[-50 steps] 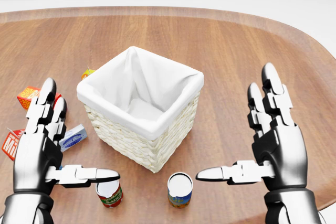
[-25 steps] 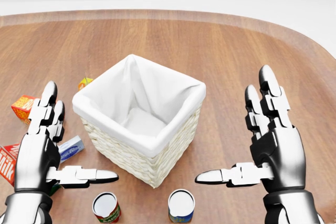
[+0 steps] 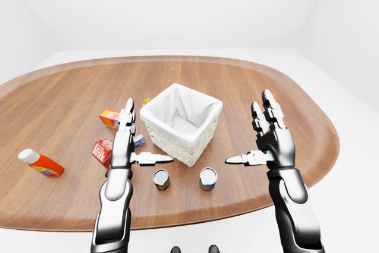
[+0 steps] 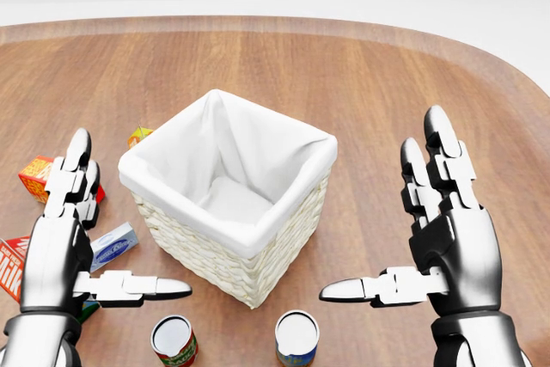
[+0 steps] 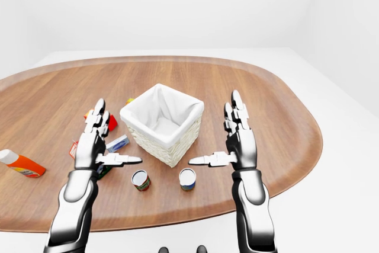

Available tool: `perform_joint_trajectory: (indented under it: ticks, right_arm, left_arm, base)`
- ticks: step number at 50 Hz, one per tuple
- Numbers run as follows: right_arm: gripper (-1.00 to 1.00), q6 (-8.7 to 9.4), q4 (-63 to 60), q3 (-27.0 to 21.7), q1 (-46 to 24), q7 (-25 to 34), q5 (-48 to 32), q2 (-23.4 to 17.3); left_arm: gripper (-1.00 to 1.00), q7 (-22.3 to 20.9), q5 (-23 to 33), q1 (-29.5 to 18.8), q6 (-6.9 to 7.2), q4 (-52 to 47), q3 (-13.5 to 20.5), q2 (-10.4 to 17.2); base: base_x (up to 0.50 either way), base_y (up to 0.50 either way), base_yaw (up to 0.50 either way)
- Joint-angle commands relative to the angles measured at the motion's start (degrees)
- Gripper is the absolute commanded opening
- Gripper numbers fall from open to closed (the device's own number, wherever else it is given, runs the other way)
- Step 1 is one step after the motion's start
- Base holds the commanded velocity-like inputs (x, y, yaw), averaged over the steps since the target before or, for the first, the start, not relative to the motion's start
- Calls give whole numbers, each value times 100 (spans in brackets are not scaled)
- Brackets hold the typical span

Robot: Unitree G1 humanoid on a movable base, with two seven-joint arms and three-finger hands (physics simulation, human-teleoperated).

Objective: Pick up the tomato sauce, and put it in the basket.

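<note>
A small can with a red and green label (image 4: 174, 341), its white top up, stands near the bottom edge of the head view; it looks like the tomato sauce. A blue-labelled can (image 4: 296, 337) stands to its right. Above both sits the woven basket (image 4: 215, 259) with a white cloth liner and nothing inside. My left hand (image 4: 120, 221) hovers open left of the basket, its thumb pointing right just above the red can. My right hand (image 4: 382, 204) is open on the basket's right, with its thumb pointing left. Neither hand touches anything.
Left of the basket lie a small blue box (image 4: 113, 245), an orange box (image 4: 39, 176), a milk carton (image 4: 10, 268) and a yellow packet (image 4: 139, 135). An orange bottle (image 3: 40, 163) lies at the far left of the oval wooden table (image 3: 278, 87).
The whole picture shifted a second ago: the basket and cans slid lower in the view, so the camera moved. Since then my left hand drifted slightly left; both hands stay open.
</note>
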Motion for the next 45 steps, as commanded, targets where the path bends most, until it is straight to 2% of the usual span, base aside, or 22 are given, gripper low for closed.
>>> perform_joint_trajectory:
  ticks: [1, 19, 25, 45]
  right_arm:
    - [100, 0, -20, 10, 14, 0, 0, 1]
    - [100, 0, -48, 0, 18, -1, 6, 2]
    - [100, 0, -39, -1, 27, 5, 8, 1]
    - [100, 0, 27, -2, -8, -4, -2, 2]
  left_arm:
    - [98, -6, 235, 0, 0, 59, 7, 18]
    - [98, -42, 505, 42, 0, 10, -23, 24]
    - [98, 16, 631, 72, 0, 324, -26, 38]
    - [98, 9, 953, 103, 0, 492, -77, 46]
  base:
    - [0, 0, 0]
    - [0, 0, 0]
    - [0, 0, 0]
    - [0, 0, 0]
